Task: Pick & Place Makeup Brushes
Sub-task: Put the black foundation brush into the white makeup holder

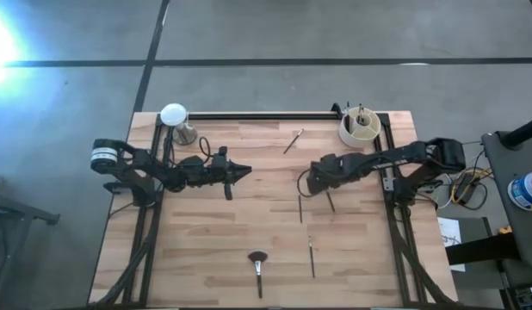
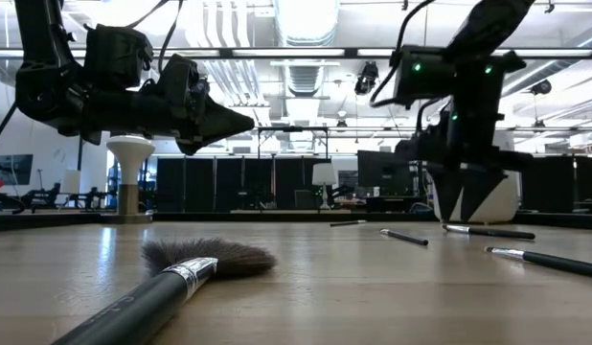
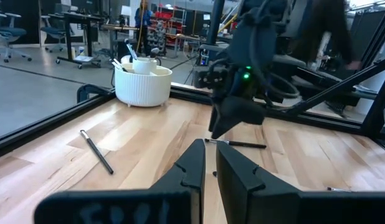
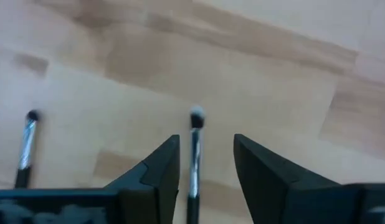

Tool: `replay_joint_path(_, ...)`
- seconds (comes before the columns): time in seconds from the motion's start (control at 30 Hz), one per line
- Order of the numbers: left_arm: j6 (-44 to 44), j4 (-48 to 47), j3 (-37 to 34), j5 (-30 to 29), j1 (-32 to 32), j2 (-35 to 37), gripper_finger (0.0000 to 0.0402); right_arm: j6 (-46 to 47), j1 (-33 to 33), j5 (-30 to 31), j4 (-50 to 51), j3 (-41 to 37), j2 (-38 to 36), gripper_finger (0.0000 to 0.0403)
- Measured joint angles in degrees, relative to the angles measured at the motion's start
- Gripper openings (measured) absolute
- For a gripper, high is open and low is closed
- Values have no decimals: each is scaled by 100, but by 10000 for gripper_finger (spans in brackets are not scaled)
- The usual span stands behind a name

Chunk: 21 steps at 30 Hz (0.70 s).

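Several thin dark makeup brushes lie flat on the wooden table. One is near the far edge [image 1: 293, 140], two are mid-table [image 1: 300, 208] [image 1: 330, 201], and one is nearer [image 1: 312, 256]. The wide fluffy-headed brush [image 1: 257, 265] [image 2: 195, 270] lies by the near edge. My right gripper [image 1: 307, 183] [image 2: 473, 218] points down, open, low over the mid-table brushes. One brush [image 4: 195, 158] lies between its fingers, and its pale tip [image 4: 197, 116] shows past them. A second brush [image 4: 25, 146] lies beside it. My left gripper [image 1: 247, 171] [image 2: 250, 122] [image 3: 208, 168] hovers level above the table, shut, pointing at the right arm.
A white ribbed cup [image 1: 359, 127] [image 3: 142, 81] holding several brushes stands at the far right corner. A white-topped stand [image 1: 174, 116] [image 2: 130, 172] is at the far left. Black frame rails [image 1: 266, 114] run along the far edge and both sides. Bare wood [image 1: 206, 232] lies toward the near left.
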<state>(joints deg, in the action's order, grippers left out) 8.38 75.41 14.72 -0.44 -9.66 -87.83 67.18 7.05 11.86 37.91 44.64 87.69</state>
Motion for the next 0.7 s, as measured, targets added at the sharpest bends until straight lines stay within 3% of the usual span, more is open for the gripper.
replay_joint_path(0.37, 0, -8, 0, -1, 1, 0, 32, -247, 120, -20, -251, 26, 556, 89)
replay_joint_path(0.7, 58, -6, 0, -1, -1, 0, 32, -309, 70, 182, -240, -15, 204, 13)
